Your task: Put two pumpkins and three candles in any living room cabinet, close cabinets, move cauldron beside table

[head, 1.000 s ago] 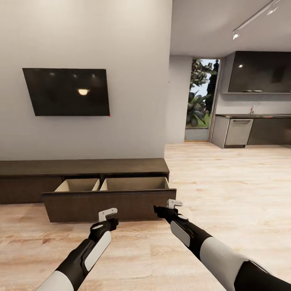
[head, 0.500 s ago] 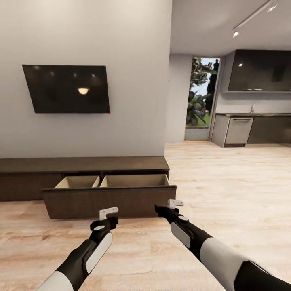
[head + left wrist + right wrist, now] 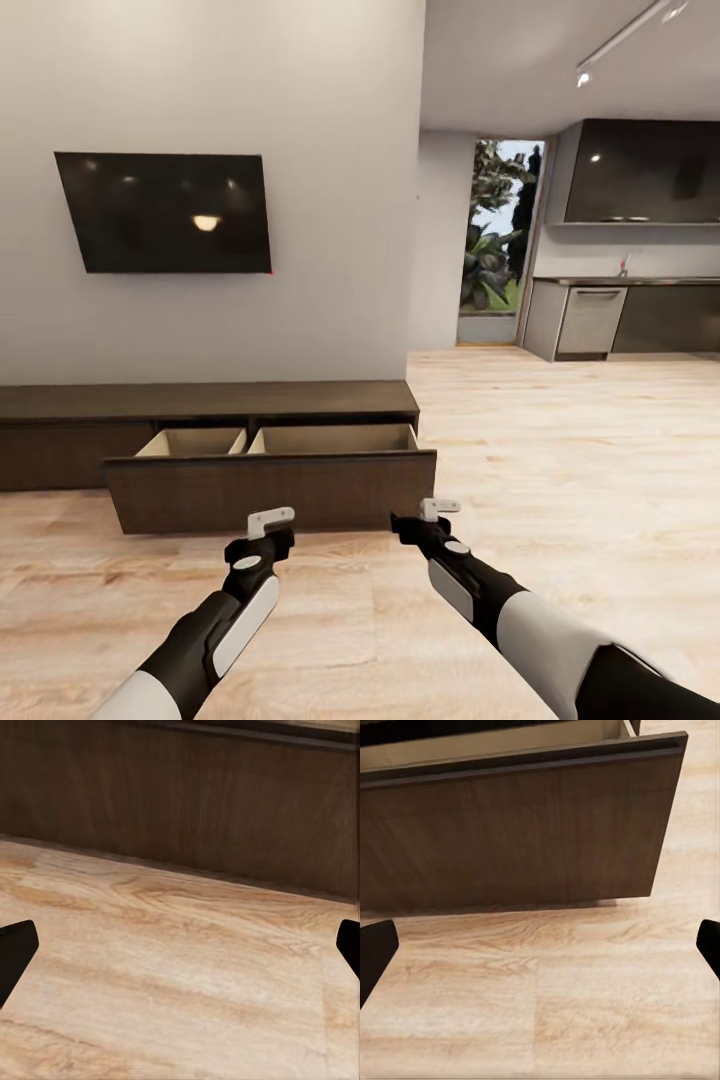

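While the cabinet (image 3: 210, 405) stands against the wall under the television (image 3: 165, 212), its wide drawer (image 3: 270, 490) is pulled out toward the robot, front panel hanging over the wood floor (image 3: 560, 470). Two pale compartments show behind that panel in the head view; from this angle I cannot tell whether anything lies in them. The same drawer front crosses the right wrist view (image 3: 521, 832), and the left wrist view shows dark wood (image 3: 187, 795) above floorboards.

Left gripper (image 3: 270, 519) and right gripper (image 3: 438, 507) both hang low, just short of the drawer front and apart from it. Both are spread wide: in each wrist view the black fingertips (image 3: 15, 952) (image 3: 375, 952) sit at opposite edges of the picture with bare floor between. Neither carries anything.

Judgement: the step in hand is most likely shutting this drawer, though the contents are unconfirmed.

To do it well:
- Press with both grippers together, one toward each end of the panel, so the drawer runs straight and does not rack.
- Contact the flat face, well below the top edge, to avoid slipping over into the compartments.
- Push slowly, level with the floor, until the front sits flush with the neighbouring panels.
- Check flushness from the head view before turning away.

Kitchen units (image 3: 620, 320) and an open doorway (image 3: 495, 245) lie beyond, to the right.
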